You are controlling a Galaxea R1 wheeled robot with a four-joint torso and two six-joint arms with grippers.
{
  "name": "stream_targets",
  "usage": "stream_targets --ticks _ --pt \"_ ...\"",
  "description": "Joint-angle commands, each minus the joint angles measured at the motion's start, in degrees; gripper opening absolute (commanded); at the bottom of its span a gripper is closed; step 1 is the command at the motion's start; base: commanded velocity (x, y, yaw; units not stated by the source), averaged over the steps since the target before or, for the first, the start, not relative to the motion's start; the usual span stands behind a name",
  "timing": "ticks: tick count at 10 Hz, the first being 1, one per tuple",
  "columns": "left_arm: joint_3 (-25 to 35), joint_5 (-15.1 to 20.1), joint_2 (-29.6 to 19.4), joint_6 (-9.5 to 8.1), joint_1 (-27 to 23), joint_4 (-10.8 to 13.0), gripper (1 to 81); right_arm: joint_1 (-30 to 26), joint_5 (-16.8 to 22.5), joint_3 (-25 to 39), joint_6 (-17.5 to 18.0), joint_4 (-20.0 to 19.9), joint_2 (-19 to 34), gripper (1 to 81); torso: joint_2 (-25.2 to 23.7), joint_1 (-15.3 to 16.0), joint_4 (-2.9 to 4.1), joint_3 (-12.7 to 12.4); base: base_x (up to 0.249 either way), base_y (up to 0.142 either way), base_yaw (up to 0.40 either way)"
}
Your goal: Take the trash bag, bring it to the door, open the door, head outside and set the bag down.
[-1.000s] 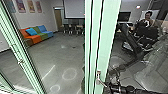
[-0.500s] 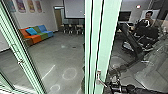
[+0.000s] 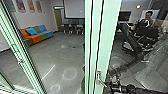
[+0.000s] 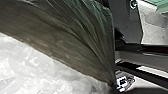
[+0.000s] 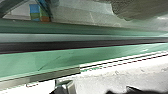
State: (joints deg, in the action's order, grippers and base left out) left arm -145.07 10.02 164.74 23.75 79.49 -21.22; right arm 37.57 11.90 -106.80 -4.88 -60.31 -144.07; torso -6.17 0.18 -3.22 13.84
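Observation:
The green-framed door (image 3: 105, 47) stands upright in the head view, its metal handle (image 3: 99, 77) low on the frame. Right beside that handle is my right gripper (image 3: 111, 86), on the dark arm from the lower right; whether it touches the handle I cannot tell. In the right wrist view the green door frame (image 5: 50, 61) runs across at close range. The dark trash bag (image 4: 70, 32) is large in the left wrist view, its folds drawn together to a point at my left gripper (image 4: 114, 85), which is shut on it.
Another green frame (image 3: 23, 60) rises at the left. Between the frames, grey floor (image 3: 58, 53) leads to a colourful sofa (image 3: 37, 33), with chairs (image 3: 72, 29) at the back. Behind glass at the right, a person (image 3: 147, 21) is near dark equipment.
Beside the handle, the right arm has shifted very slightly since the earliest picture. The door frame and handle look nearly the same.

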Motion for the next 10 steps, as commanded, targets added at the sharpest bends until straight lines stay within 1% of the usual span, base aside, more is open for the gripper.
stream_targets --ticks 1,6,8,10 --pt "0.3 4.3 -0.6 0.07 -2.6 -0.4 1.0 -0.1 1.3 -5.2 1.2 1.6 4.6 81.1 0.0 0.0 0.00 0.0 0.000 0.000 0.000" --pt "0.3 4.2 -0.6 0.07 -2.6 -0.6 1.0 0.1 1.4 -4.6 1.3 1.2 4.9 81.1 0.0 -0.1 0.00 0.0 0.095 0.000 0.000" --pt "0.3 4.2 -0.6 0.07 -2.6 -0.7 1.0 -0.1 1.4 -3.5 1.3 1.1 6.0 81.1 0.0 -0.1 0.00 0.0 0.115 0.000 0.000" --pt "0.3 4.2 -0.7 -0.02 -2.6 -0.7 1.0 -0.6 1.4 -3.1 1.3 0.0 7.8 81.1 0.0 -0.2 0.00 0.0 0.000 0.000 0.000"
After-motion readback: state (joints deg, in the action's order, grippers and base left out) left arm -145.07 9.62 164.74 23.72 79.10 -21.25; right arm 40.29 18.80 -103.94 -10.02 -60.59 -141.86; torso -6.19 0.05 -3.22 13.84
